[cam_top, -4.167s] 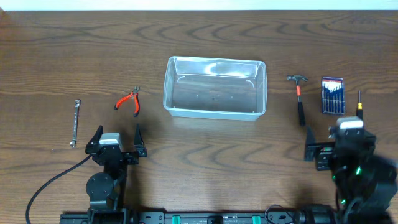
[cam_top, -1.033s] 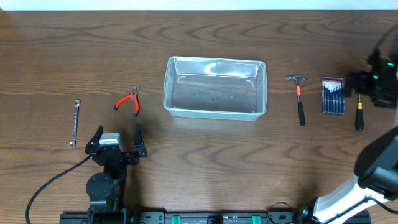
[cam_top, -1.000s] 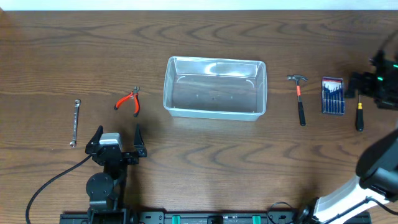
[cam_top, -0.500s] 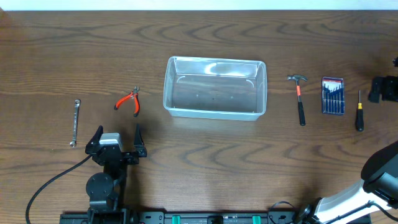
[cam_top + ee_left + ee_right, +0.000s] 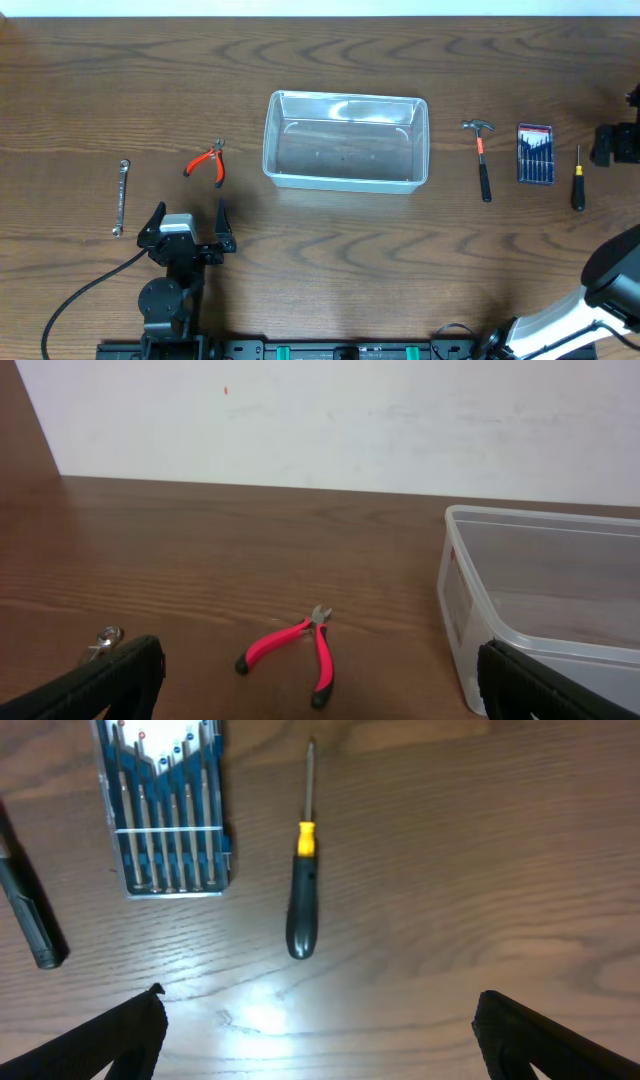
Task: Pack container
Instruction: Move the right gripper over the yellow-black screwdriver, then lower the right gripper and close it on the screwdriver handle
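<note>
— What do we have around us?
— We see a dark wood-grain table [image 5: 320,260], with a plain white wall [image 5: 400,420] along its far edge.
— Any light?
— We catch a soft glare [image 5: 255,1015] on the wood near the right edge.

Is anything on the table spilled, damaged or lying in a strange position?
Nothing stands out. The container sits upright and intact; the wrench, pliers, hammer, screwdriver set case and screwdriver all lie flat, apart from one another.
</note>
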Tool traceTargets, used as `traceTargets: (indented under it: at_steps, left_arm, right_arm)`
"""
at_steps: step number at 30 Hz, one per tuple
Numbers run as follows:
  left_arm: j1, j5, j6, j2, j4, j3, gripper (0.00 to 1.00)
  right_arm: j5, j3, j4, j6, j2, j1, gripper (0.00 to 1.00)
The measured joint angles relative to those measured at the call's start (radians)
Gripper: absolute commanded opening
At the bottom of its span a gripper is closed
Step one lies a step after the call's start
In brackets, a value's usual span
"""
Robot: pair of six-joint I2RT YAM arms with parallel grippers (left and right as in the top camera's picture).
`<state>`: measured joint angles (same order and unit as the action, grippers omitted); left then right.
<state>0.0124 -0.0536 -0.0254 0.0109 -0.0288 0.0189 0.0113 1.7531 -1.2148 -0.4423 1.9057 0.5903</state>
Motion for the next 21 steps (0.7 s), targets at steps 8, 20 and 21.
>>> traceTargets:
  at_steps: [8, 20, 21]
  left_arm:
    - [0.0, 0.0, 0.0, 0.0, 0.0, 0.0, 0.98]
    - [0.0, 0.0, 0.0, 0.0, 0.0, 0.0, 0.98]
    - [0.0, 0.0, 0.0, 0.0, 0.0, 0.0, 0.98]
  right_arm:
    - [-0.021, 0.0, 0.03, -0.011, 0.117, 0.0, 0.99]
    - [-0.03, 0.0, 0.031, -0.011, 0.255, 0.0, 0.99]
    - [-0.03, 0.0, 0.034, -0.011, 0.26, 0.0, 0.99]
